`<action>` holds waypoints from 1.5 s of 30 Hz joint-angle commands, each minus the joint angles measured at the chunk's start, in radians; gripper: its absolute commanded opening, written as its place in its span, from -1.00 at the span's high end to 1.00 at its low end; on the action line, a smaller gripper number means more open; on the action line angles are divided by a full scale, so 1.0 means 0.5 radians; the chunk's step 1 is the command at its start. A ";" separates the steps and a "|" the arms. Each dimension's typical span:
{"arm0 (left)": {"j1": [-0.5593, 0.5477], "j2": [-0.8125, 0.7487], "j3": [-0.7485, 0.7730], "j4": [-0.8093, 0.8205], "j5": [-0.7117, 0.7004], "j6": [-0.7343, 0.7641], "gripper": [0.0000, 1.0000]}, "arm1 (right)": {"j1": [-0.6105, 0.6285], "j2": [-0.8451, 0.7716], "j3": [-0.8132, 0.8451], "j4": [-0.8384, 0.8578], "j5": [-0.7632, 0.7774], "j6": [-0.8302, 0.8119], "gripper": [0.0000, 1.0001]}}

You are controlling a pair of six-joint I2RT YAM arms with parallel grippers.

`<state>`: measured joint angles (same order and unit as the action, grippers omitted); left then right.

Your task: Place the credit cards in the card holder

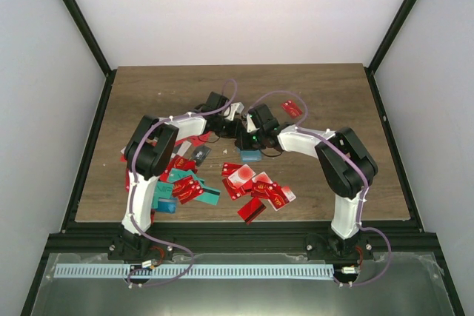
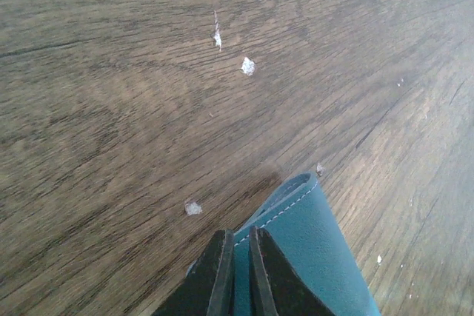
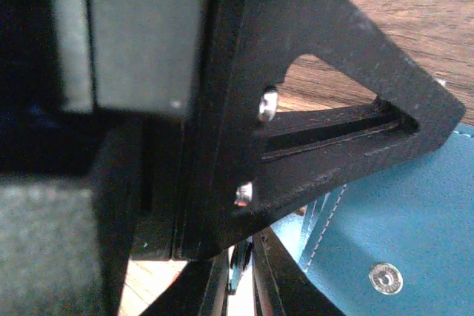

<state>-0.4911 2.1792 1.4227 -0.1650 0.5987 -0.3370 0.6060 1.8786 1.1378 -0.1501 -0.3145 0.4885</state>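
The teal card holder (image 1: 250, 156) lies at the table's middle, where both arms meet. In the left wrist view my left gripper (image 2: 241, 260) is shut on the stitched edge of the card holder (image 2: 318, 249). My left gripper (image 1: 238, 135) and right gripper (image 1: 252, 144) sit close together over it. In the right wrist view the card holder (image 3: 400, 242) shows its metal snap. My right gripper (image 3: 241, 279) has its jaws close together round a thin teal-edged thing seen edge-on. I cannot tell whether they grip it, or what it is. Red and teal credit cards (image 1: 255, 186) lie scattered in front.
More cards (image 1: 181, 179) lie piled by the left arm, and one red card (image 1: 294, 107) lies behind the right arm. The left gripper's black finger (image 3: 311, 109) fills most of the right wrist view. White flecks (image 2: 248, 66) dot the wood. A black frame (image 1: 237, 223) edges the table.
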 commanded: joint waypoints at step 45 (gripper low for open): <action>-0.101 -0.106 -0.032 -0.133 -0.160 0.093 0.83 | -0.164 -0.081 -0.264 0.100 0.200 0.003 0.99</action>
<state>-0.5331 2.1571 1.4212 -0.2039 0.5159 -0.3096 0.5423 1.8126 1.0264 -0.1493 -0.2012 0.4885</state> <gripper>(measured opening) 0.085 0.045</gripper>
